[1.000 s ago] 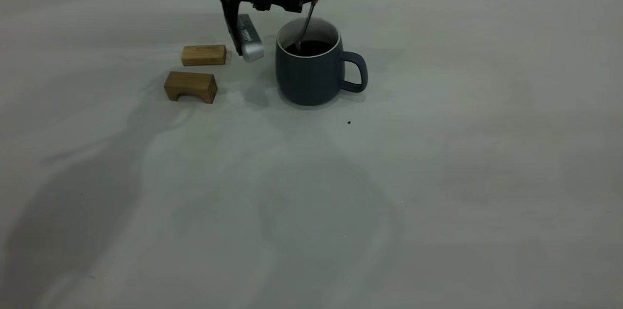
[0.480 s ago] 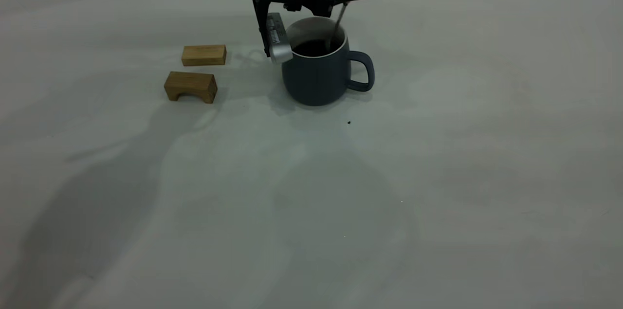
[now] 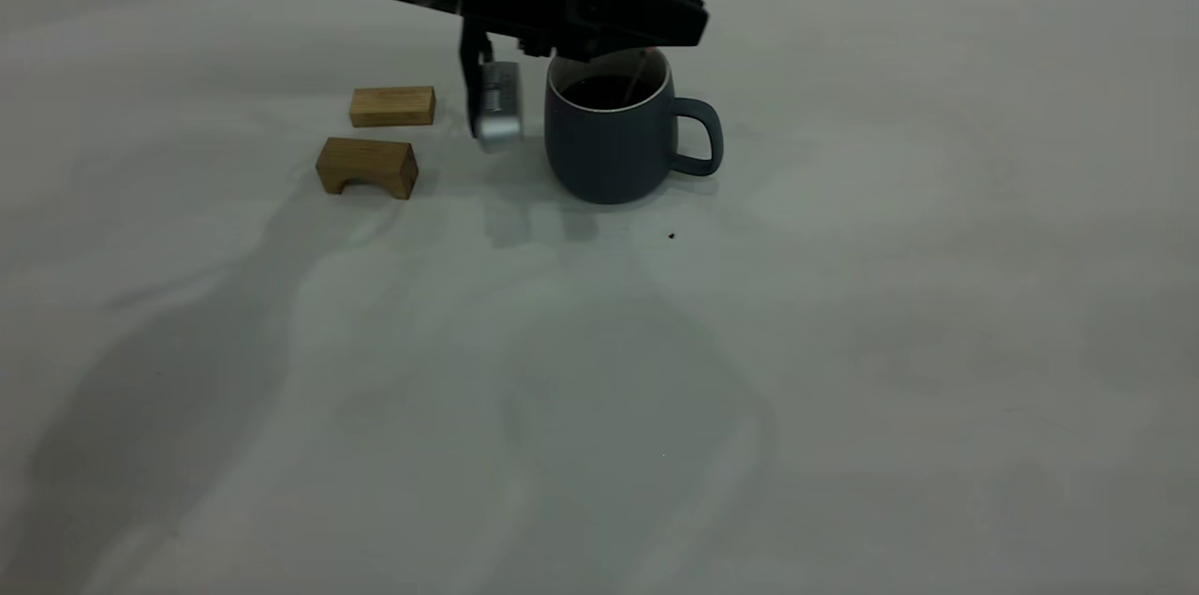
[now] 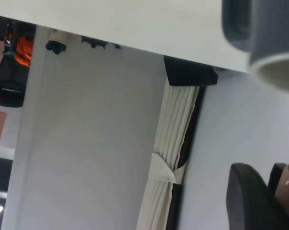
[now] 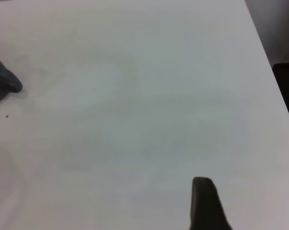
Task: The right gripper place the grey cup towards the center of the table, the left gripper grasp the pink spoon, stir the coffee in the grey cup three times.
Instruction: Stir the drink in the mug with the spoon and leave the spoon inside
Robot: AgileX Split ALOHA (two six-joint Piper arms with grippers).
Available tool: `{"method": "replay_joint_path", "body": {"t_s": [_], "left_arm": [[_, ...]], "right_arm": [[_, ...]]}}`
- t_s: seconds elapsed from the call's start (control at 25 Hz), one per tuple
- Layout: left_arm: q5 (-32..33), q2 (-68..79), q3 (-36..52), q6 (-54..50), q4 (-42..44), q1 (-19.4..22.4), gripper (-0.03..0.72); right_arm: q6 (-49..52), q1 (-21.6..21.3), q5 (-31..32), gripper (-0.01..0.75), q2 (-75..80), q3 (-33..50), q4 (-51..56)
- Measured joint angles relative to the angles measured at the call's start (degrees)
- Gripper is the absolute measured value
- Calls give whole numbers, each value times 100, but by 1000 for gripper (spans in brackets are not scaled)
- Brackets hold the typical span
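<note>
Big pale grey-white flat table [image 3: 843,342] holds everything. Left arm reaches in across the far side; the left gripper [image 3: 670,19], black with a pointed jaw and a small silver-grey box part hanging below, sits right over the mug mouth. Rounded dark blue-grey matte cup [image 3: 614,141] with white interior stands upright near mid-table, loop handle facing away from the left arm. Two brown wooden blocks [image 3: 370,141] lie well apart from the mug, out of play.

Left jaws are clamped on the small spoon with pale pink handle and grey metal neck [image 3: 656,23]; pink tip pokes out above the gripper, neck runs down into the dark, nearly black coffee [image 3: 604,91]. Bowl is submerged, can't see it.

Right gripper [image 5: 206,206]: only one dark fingertip shows in its wrist view, over bare table away from the mug. Can't tell its opening; nothing visibly held.

Judgement: stirring in progress. To do it well:
- keep circles small, inside the rim
- avoid pushing the neck sideways against the wall; mug is unrestrained and could slide or tip
- hold depth steady, no scraping bottom
- keep the hanging silver box clear of the mug side
</note>
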Motion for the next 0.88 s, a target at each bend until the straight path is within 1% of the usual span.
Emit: {"method": "replay_joint_path", "body": {"t_s": [0.08, 0.24, 0.44, 0.56, 0.72, 0.88], "left_arm": [[-43, 0, 0, -13, 23, 94, 119], [-397, 0, 0, -13, -76, 175, 119], [-556, 0, 0, 427, -670, 92, 119], [-556, 0, 0, 756, -970, -29, 119], [-519, 0, 0, 844, -975, -141, 119], [-154, 0, 0, 844, -821, -171, 119]], "right_arm": [[0, 0, 0, 491, 0, 0, 0], [0, 0, 0, 491, 0, 0, 0], [0, 0, 0, 491, 0, 0, 0], [0, 0, 0, 491, 0, 0, 0], [0, 0, 0, 491, 0, 0, 0], [0, 0, 0, 491, 0, 0, 0]]}}
